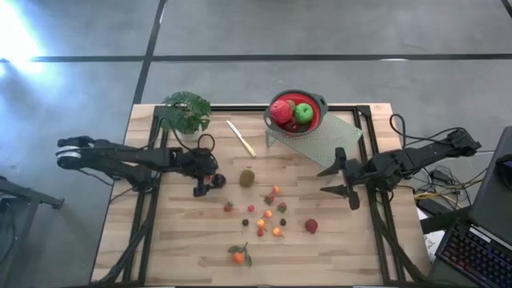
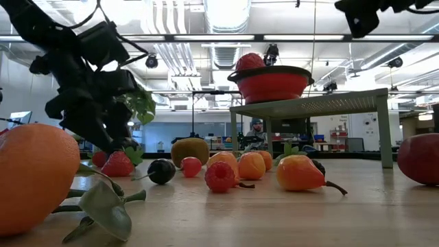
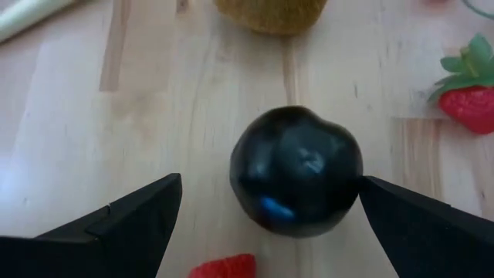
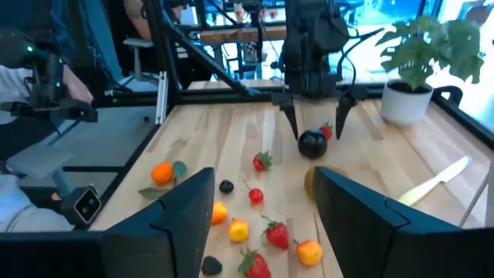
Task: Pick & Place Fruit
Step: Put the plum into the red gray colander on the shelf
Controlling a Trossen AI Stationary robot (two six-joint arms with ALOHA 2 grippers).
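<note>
Straddling the dark plum (image 3: 296, 171), left end effector (image 1: 210, 186) spread wide, ungripped: lower squarely to the surface (image 1: 184, 240) before clenching.

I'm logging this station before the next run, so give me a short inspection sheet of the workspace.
Surface: wooden table, bare between items.
Job's things: dark plum between the left gripper's fingers, not yet gripped; kiwi, strawberries, tangerine loose; apples in the red bowl on a rack.
Clutter: potted plant, knife.
Grippers: left gripper open around the plum; right gripper half open and closing, empty.
Cables: cords off the table's right edge.
Surroundings: keyboard; person seated beyond.
</note>
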